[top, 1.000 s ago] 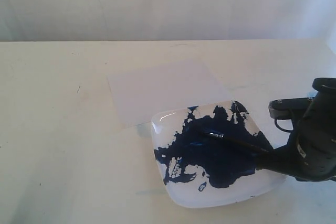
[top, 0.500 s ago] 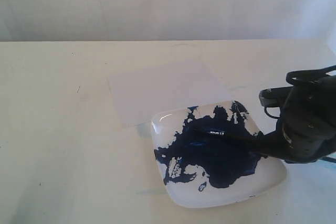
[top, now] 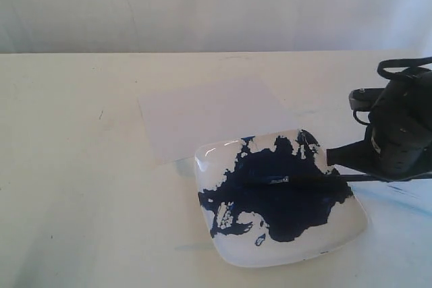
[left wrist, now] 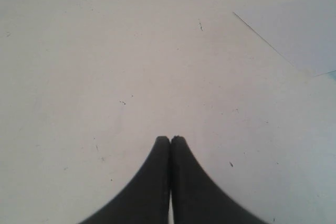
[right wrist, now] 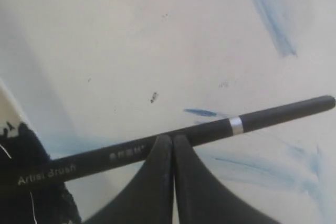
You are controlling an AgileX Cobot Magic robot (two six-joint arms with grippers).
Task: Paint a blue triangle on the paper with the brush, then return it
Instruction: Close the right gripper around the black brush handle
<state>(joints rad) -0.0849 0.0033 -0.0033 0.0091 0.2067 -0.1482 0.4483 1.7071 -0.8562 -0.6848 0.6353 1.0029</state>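
The black-handled brush (top: pixel 304 179) lies across the white plate (top: pixel 283 257), its bristle end in the dark-blue paint pool (top: pixel 283 207) and its rear end past the right rim. My right gripper (top: pixel 331 156) hangs just above the handle, shut. In the right wrist view the brush (right wrist: pixel 105 156) crosses right at the closed tips of that gripper (right wrist: pixel 171 137), not between them. The paper (top: pixel 209 116) lies plain behind the plate. No blue triangle is in view. My left gripper (left wrist: pixel 170 139) is shut and empty over bare table, with the paper's corner (left wrist: pixel 299 30) ahead of it.
Pale blue smears (top: pixel 398 197) mark the table right of the plate and also show under the right gripper (right wrist: pixel 273 19). A white wall runs along the table's back edge (top: pixel 202 52).
The right gripper kept its height and moved toward the back of the table. The brush swung round on the plate, its rear end turning the same way. The left arm's earlier state is not shown.
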